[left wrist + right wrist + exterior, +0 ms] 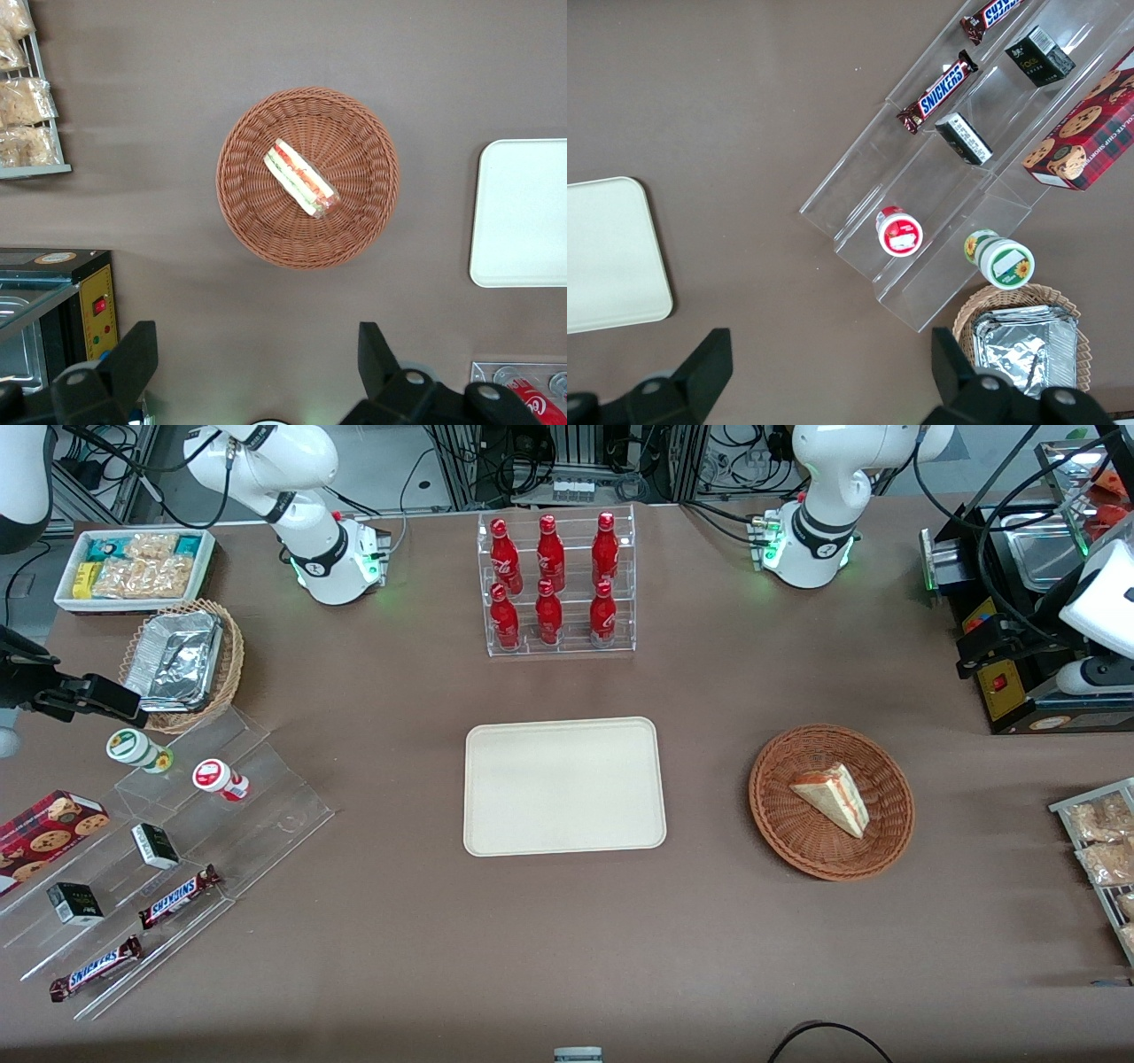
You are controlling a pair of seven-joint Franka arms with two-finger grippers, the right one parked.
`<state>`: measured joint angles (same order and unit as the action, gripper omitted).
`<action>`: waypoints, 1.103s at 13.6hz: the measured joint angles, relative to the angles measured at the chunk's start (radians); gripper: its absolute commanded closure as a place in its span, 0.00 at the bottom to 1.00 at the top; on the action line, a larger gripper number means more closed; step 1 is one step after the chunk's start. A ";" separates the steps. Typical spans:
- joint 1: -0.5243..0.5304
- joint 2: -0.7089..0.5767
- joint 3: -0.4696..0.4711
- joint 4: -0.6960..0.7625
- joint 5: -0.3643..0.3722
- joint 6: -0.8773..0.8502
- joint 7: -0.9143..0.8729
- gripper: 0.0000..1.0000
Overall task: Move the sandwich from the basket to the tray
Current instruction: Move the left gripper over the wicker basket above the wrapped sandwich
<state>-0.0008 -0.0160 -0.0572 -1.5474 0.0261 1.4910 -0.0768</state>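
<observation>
Looking down, I see my left gripper (257, 363), fingers spread, hanging above the brown table (399, 939); the triangular white-bread sandwich (833, 797) lies in the round reddish-brown wicker basket (780, 824), beside the cream rectangular tray (563, 786), nothing between.

Robot lab, cable-strewn equipment racks (576, 460), staged snacks

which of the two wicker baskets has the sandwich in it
The reddish-brown basket toward the working arm's end holds the sandwich. The lighter tan basket holds only foil containers. The claw hangs open above the table near the reddish-brown one.
</observation>
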 measured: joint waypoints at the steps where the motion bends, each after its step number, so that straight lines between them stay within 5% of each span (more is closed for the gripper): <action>1: 0.002 0.000 -0.003 0.000 0.000 0.000 0.000 0.00; 9: 0.003 0.015 -0.011 -0.056 -0.004 0.010 -0.010 0.00; 15: 0.004 0.036 -0.013 -0.287 -0.005 0.295 -0.117 0.00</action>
<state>0.0029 0.0197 -0.0700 -1.8347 0.0209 1.7857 -0.1933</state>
